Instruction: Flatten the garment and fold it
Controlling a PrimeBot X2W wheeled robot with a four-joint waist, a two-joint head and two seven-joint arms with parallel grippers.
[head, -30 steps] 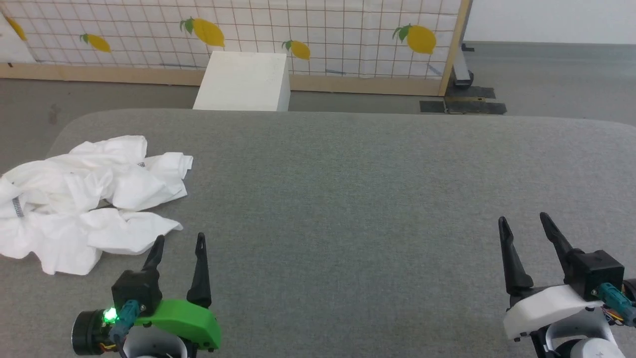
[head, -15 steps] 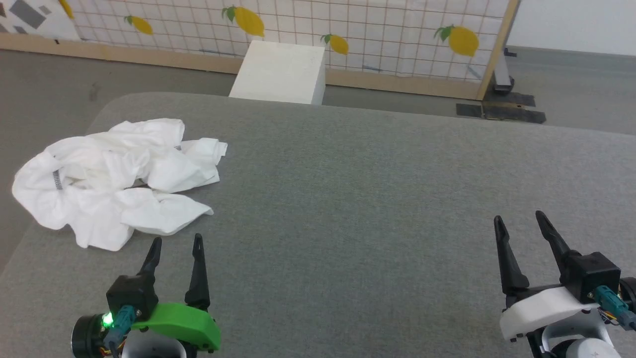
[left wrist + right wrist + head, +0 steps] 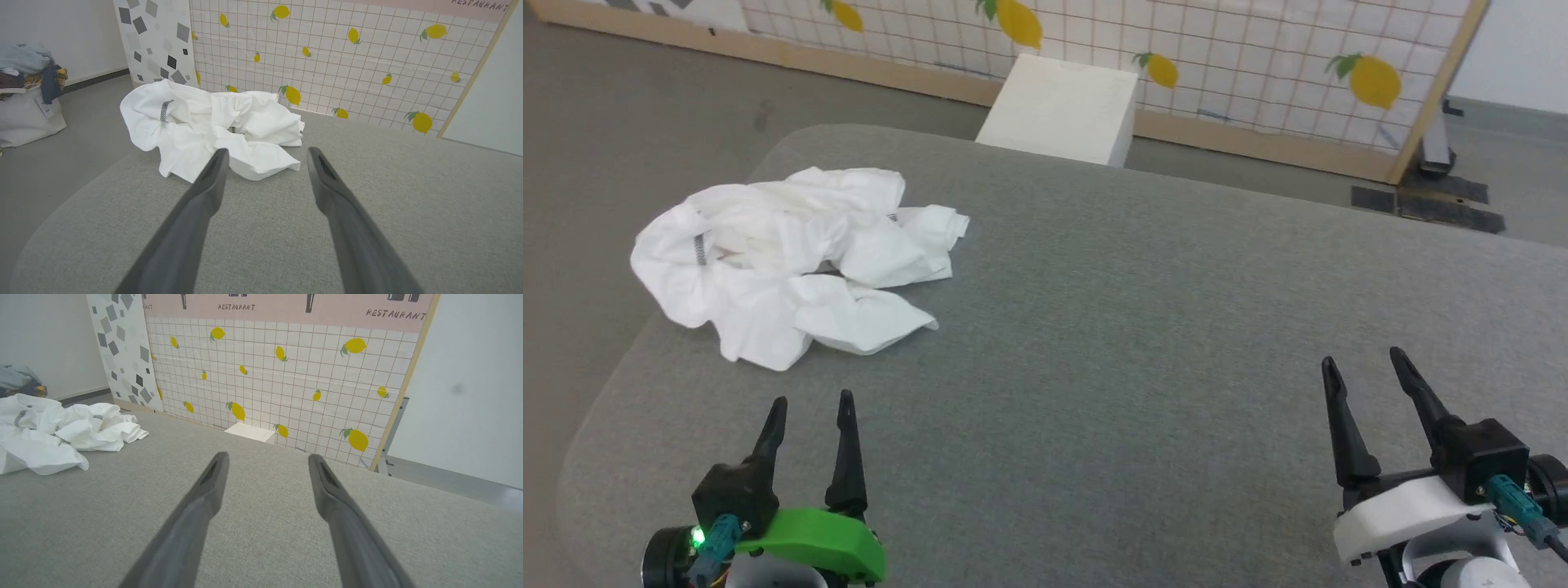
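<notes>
The garment (image 3: 792,261), a white thin shirt, lies crumpled in a heap near the far left corner of the grey table (image 3: 1143,327). A short strip of dark zigzag stitching shows on its left side. My left gripper (image 3: 813,402) stands open at the near left, a short way in front of the heap and apart from it. In the left wrist view the garment (image 3: 212,122) lies just beyond the left gripper (image 3: 265,153), whose fingers are spread and empty. My right gripper (image 3: 1364,366) stands open over bare table at the near right; the right wrist view has the garment (image 3: 53,430) far to its left.
A rigid white box (image 3: 1062,110) stands on the floor behind the table, before a lemon-patterned grid panel (image 3: 1258,57) with a wooden frame. A bag piled with clothes (image 3: 28,94) sits on the floor to the left. The table's rounded left edge (image 3: 613,384) is near the garment.
The head camera has turned left, so the garment, box and panel shifted right in its view. Both grippers stay open and keep their places at the lower corners.
</notes>
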